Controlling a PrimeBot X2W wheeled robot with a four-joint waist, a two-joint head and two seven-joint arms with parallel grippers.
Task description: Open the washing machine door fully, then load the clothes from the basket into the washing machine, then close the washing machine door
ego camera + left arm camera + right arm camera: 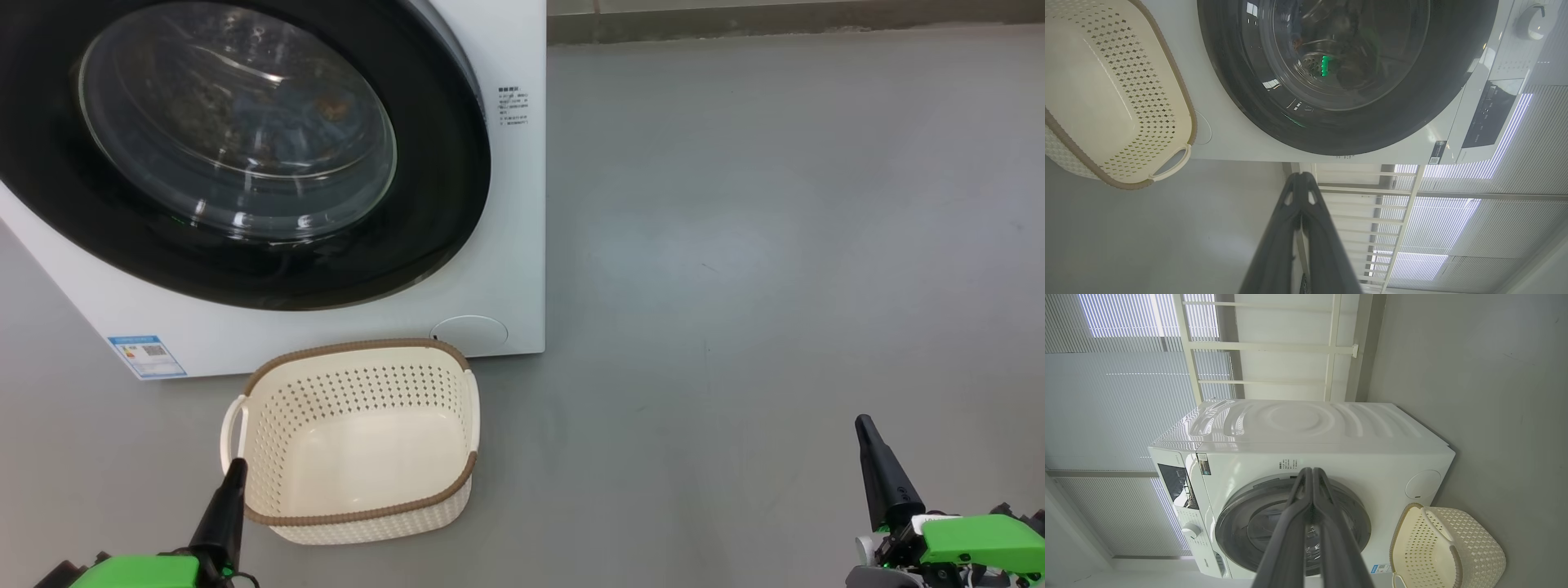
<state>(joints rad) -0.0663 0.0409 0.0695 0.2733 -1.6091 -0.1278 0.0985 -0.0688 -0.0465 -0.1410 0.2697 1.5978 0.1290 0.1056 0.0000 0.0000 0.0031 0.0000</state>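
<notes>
Head view, and the washing machine takes the 10 o'clock corner, a big white box standing on the grey floor. The washing machine door is closed flat against the front, its glossy black frame ringing the bulging glass. Behind that glass, in the left wrist view, there is a dim blue-and-orange patch that looks like the clothes, though reflections make it too murky to be sure. A small blue label sticker sits at the machine's lower corner, and a round white cover is near the other one.

Down at 6 o'clock of the door sits the basket, just in front of the machine. It is upright, with its brown rim up and its bare cream bottom showing. One white handle faces 9 o'clock.

Now the tools. The left gripper rises from 7 o'clock, clenched tight with nothing between its fingers. Its tip overlaps the basket's near left corner in the picture, and whether it touches the rim cannot be told. The right gripper is over at 4 o'clock, well apart from basket and machine. It points to 11 o'clock over bare floor, equally clenched and carrying nothing. Both wrist views agree, each pair of dark fingers pressed together along its length. The right wrist view looks across at the machine's front and top, with the basket beside it.
</notes>
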